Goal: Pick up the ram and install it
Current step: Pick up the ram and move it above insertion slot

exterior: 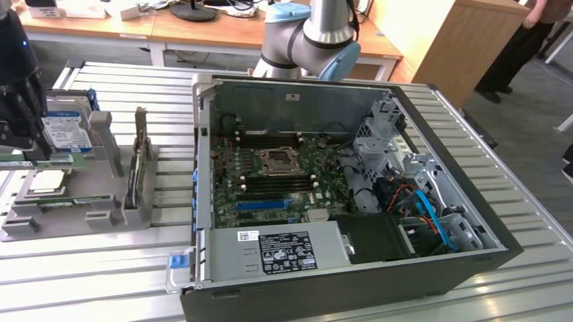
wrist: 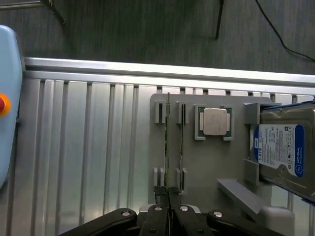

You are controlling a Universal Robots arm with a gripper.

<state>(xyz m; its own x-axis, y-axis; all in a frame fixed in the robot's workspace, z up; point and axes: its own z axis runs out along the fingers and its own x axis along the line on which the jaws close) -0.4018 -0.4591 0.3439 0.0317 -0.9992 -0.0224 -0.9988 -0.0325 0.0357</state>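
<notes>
The jaws were pressed together on the near end of the ram, with the thin green board pinched between them. The ram stood on edge, in line with the outermost pair of slots in the grey holder. I could not tell whether it still sat in those slots or had come free of them. A second stick stood on edge just beside it in the next pair of slots. Further along the holder, the square silver processor lay flat in its recess. Beyond that was the hard drive with its blue-and-white label. The holder rested on a slatted metal surface.

In the exterior view, the holder sat at the left and the open computer case filled the middle of the same surface. Its side panel was off, and the green motherboard was exposed inside, well apart from the ram.
</notes>
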